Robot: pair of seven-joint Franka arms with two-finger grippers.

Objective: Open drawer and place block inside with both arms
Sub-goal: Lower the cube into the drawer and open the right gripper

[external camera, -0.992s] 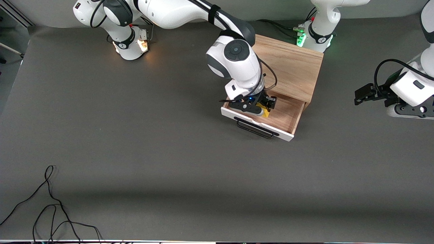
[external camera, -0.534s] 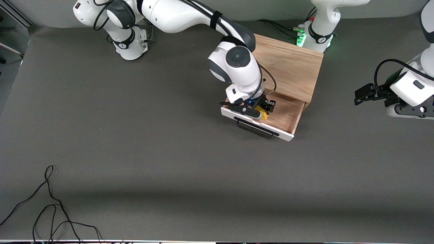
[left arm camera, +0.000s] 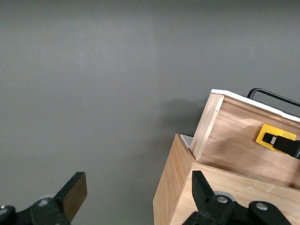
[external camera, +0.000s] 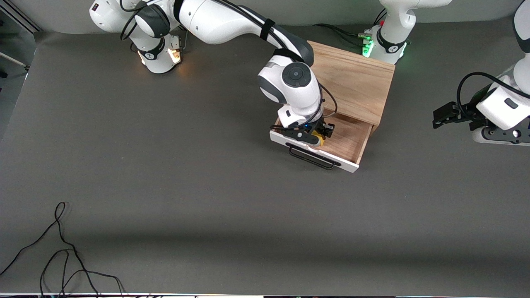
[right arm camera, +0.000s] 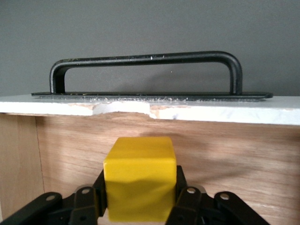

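The drawer (external camera: 350, 140) of the light-wood box (external camera: 352, 78) stands pulled out, its white front and black handle (external camera: 311, 158) facing the front camera. My right gripper (external camera: 319, 137) reaches down into the drawer and is shut on the yellow block (external camera: 320, 139). In the right wrist view the block (right arm camera: 139, 183) sits squeezed between the fingers of the right gripper (right arm camera: 139, 199), just inside the drawer front (right arm camera: 211, 112) and below its handle (right arm camera: 145, 61). My left gripper (external camera: 442, 116) waits open over the table at the left arm's end. The left wrist view shows the left gripper (left arm camera: 138, 190) with nothing in it, and the block (left arm camera: 276, 137) in the drawer (left arm camera: 234, 140).
A loose black cable (external camera: 62, 248) lies on the grey table near the front camera at the right arm's end. The box (left arm camera: 206, 197) stands close to the left arm's base (external camera: 385, 45).
My right gripper has sunk a little deeper into the drawer with the block still in it. The left arm has not moved.
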